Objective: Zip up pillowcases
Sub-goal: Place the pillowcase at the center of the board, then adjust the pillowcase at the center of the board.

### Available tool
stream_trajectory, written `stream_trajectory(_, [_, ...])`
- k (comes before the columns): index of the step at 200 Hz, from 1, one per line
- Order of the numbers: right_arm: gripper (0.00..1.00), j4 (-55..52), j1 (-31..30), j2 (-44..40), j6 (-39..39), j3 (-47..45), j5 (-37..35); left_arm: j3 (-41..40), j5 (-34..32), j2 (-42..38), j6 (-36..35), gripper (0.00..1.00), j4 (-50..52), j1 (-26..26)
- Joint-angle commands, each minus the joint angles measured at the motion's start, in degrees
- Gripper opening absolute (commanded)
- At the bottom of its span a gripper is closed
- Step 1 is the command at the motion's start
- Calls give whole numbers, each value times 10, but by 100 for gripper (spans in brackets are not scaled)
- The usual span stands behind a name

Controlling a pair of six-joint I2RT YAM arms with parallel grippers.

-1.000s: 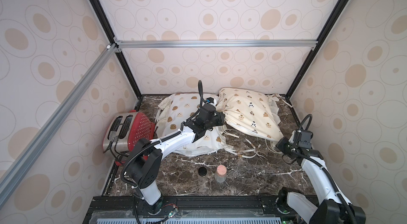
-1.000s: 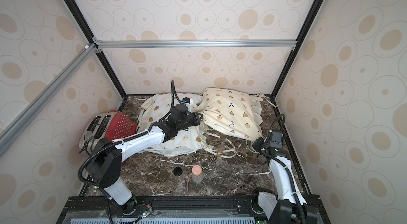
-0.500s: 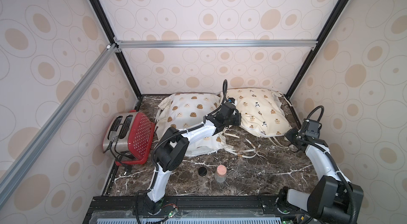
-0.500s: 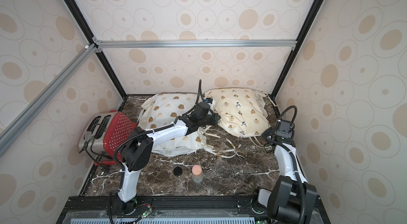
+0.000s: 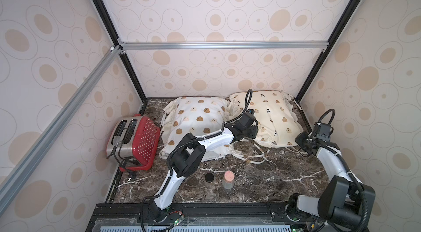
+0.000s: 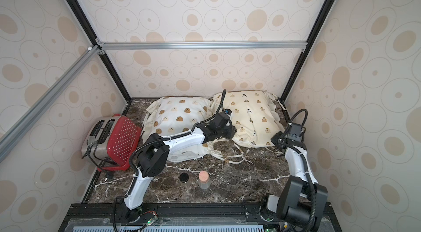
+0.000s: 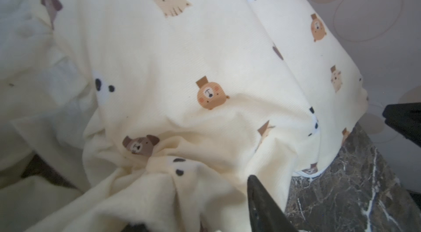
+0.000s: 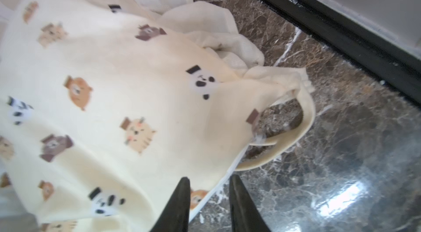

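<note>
As pillowcases (image 5: 198, 119) (image 5: 273, 117) lie stuffed, jars (image 5: 209, 179) (image 5: 228, 179) stand capped.

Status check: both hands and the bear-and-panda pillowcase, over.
Left hand open at bunched near corner of bear-and-panda pillowcase. Right hand open over its other near corner. Zip state unclear. Loose tie strings trail in front.

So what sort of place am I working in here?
Most likely a staged robot test booth, not a real home: patterned wall panels on an aluminium frame, a marble-look tabletop, and a red toaster beside the blob-print pillowcase.
</note>
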State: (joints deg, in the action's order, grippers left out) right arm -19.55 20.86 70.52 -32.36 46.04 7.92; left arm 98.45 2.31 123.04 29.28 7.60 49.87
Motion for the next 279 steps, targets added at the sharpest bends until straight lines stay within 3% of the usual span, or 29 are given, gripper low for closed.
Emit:
stream_trajectory(1, [48, -13, 0, -37, -10, 15, 54, -23, -33, -83, -22, 69, 8, -5])
stream_trajectory(27, [57, -23, -17, -46, -17, 28, 108, -65, -47, -144, -19, 84, 12, -16])
stream_trajectory(63, [63, -42, -109, -58, -7, 44, 120, -152, -65, -238, -6, 99, 15, -35])
stream_trajectory(127, [64, -93, -332, -23, 20, 80, 122, -329, -132, -428, 39, 99, 55, -52])
stream_trajectory(188, [66, -46, -528, 71, -27, 80, 54, -443, -233, -557, 88, 99, 147, -66])
stream_trajectory(228, [66, -29, -600, 182, -35, 128, 28, -478, -272, -595, 111, 99, 183, -69])
stream_trajectory(279, [67, -23, -607, 264, -17, 180, 33, -509, -309, -612, 143, 99, 217, -72])
